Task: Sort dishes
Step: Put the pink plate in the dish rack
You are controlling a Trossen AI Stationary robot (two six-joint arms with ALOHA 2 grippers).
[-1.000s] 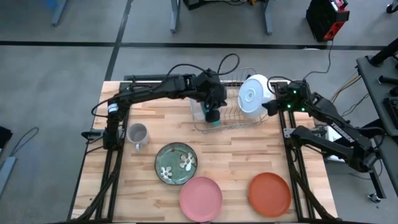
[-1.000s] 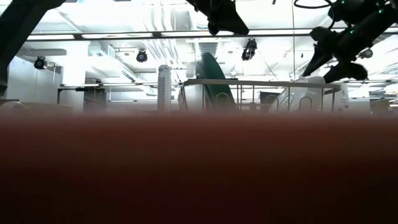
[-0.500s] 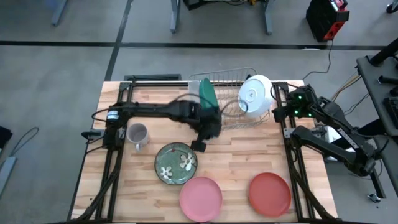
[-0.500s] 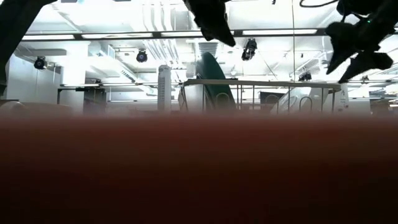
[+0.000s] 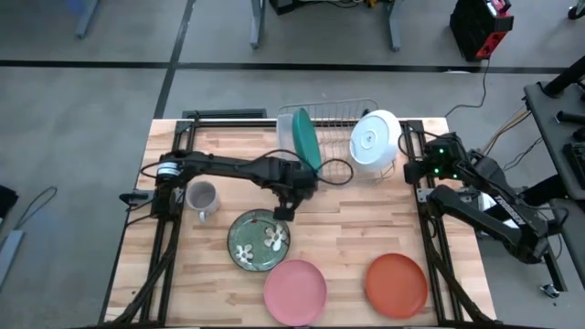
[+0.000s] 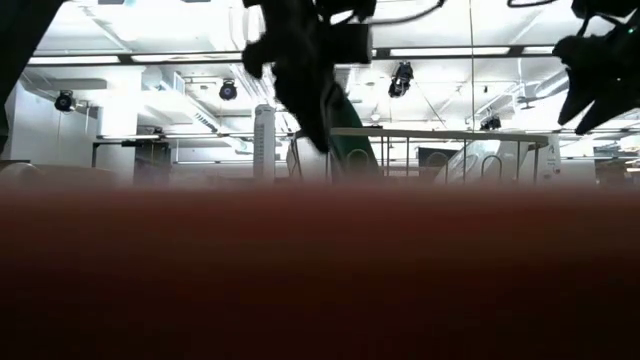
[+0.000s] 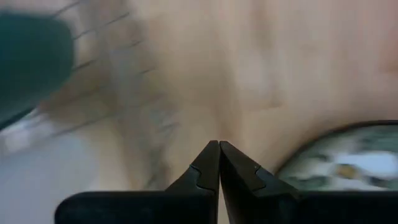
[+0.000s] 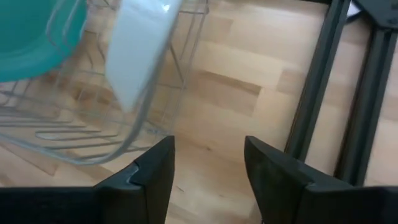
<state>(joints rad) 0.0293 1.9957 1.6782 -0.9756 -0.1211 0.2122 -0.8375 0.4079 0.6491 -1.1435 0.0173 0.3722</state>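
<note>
the left gripper's (image 7: 219, 163) fingers (image 7: 202, 173) are pressed together with nothing between them. that gripper (image 5: 284, 209) hangs over bare table (image 5: 366, 233) between the rack (image 5: 334, 128) and the green plate (image 5: 259, 239), just beyond the plate's far rim; its wrist view catches the flowered plate (image 7: 348, 155) to one side and the teal plate (image 7: 31, 59) with blurred rack wires to the other.

the right gripper's (image 8: 208, 168) fingers (image 8: 155, 171) stand apart and hold nothing. that gripper (image 5: 413, 170) sits at the table's right edge, just beside the rack's right end and the bowl (image 5: 375, 139). its wrist view looks at the bowl's (image 8: 140, 53) white side leaning on the rack (image 8: 93, 124) wires, with the teal plate (image 8: 37, 31) behind.

the teal plate (image 5: 304, 137) stands on edge in the rack's left part. the bowl is tipped on its side at the rack's right end, base facing up to the high camera. the green plate lies flat on the table in front of the rack. the pink plate (image 5: 295, 291) lies near the front edge, just beside the green one, and the orange plate (image 5: 397, 284) lies to its right, apart from it. a mug (image 5: 201, 198) stands left of the green plate, near the left arm's base.
</note>
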